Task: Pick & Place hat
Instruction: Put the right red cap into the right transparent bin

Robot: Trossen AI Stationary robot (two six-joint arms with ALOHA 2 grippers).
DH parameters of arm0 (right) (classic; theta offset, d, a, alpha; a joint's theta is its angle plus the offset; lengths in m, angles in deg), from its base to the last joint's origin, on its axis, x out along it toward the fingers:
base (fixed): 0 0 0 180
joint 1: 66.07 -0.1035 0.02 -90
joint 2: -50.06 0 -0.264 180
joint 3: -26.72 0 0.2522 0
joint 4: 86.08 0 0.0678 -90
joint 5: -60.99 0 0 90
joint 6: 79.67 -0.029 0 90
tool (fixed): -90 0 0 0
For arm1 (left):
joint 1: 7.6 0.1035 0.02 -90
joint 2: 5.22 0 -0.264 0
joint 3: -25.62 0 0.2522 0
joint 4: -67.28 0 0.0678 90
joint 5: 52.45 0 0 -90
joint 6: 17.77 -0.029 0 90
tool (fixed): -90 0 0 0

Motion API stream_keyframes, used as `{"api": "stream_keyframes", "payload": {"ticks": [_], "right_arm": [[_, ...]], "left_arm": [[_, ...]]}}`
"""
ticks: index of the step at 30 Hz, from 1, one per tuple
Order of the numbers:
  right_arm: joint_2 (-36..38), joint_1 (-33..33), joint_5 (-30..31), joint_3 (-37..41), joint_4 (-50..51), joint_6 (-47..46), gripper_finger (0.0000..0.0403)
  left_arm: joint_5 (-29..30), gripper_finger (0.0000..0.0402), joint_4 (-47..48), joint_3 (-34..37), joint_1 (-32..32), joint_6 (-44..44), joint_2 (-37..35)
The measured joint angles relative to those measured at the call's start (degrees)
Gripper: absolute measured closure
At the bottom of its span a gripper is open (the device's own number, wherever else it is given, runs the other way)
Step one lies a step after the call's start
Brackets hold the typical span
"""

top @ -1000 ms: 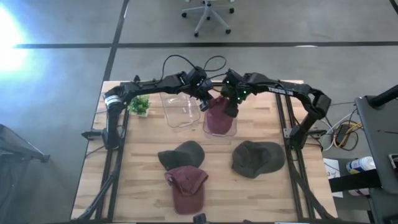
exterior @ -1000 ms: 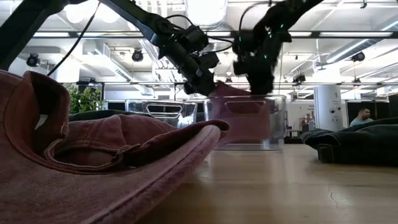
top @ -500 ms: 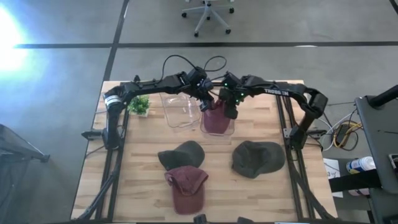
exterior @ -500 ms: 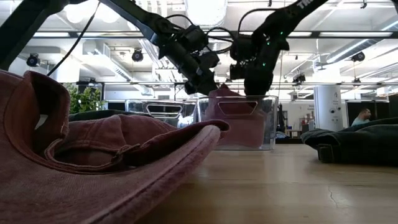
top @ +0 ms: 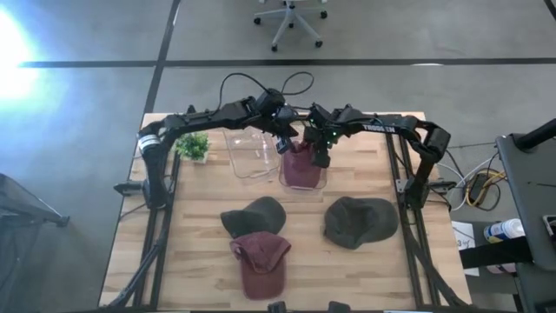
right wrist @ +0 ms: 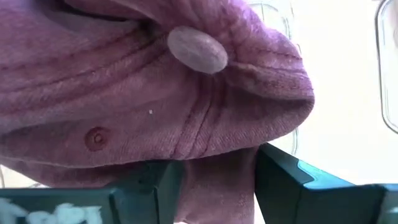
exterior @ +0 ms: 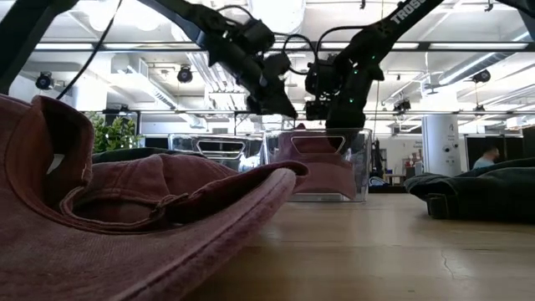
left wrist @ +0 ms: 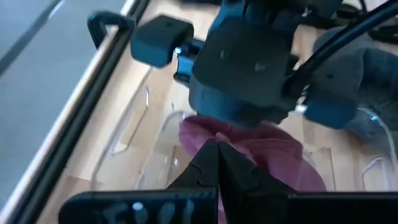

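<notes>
A maroon hat (top: 302, 167) sits crown-up inside a clear plastic bin (top: 327, 181) at the table's far middle. In the low view the hat (exterior: 318, 159) shows through the bin wall (exterior: 359, 167). My right gripper (top: 320, 156) is over it, open, fingers (right wrist: 283, 183) pointing down with the hat's cloth (right wrist: 155, 93) between them. My left gripper (top: 282, 143) is shut. It hovers at the bin's left side, its tips (exterior: 287, 110) above the rim and clear of the hat. Its wrist view shows the shut fingertips (left wrist: 217, 152) above the hat (left wrist: 273, 149). My right gripper (right wrist: 214, 171) comes from above, pointing down. A bulge of the hat's crown cloth (right wrist: 217, 158), just below the top button (right wrist: 198, 48), fills the gap between its open fingers and reaches both inner sides. The hat rests in the bin, not lifted.
A second clear bin (top: 252, 152) stands left of the first, with a small green plant (top: 193, 145) farther left. Nearer lie three more hats: dark green (top: 256, 213), maroon (top: 261, 261) and olive (top: 360, 222). Bare wood shows along the left and right edges.
My right gripper has moved down and slightly toward the table's left, and the maroon hat has stayed in the bin. The bin has slid a little to the left. My left gripper has risen slightly, away from the hat.
</notes>
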Motion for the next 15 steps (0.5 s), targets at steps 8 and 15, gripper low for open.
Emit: {"api": "stream_keyframes", "payload": {"ticks": [8,15], "right_arm": [[0.3,-0.3,-0.8,0.1,0.9,0.1,0.0238],[0.5,0.0,-1.1,-1.0,1.3,0.1,0.0239]], "left_arm": [[-2.7,0.0401,-1.1,1.2,-0.7,-0.3,-0.5],[-7.0,0.0401,-2.1,4.3,-2.3,1.3,0.5]]}}
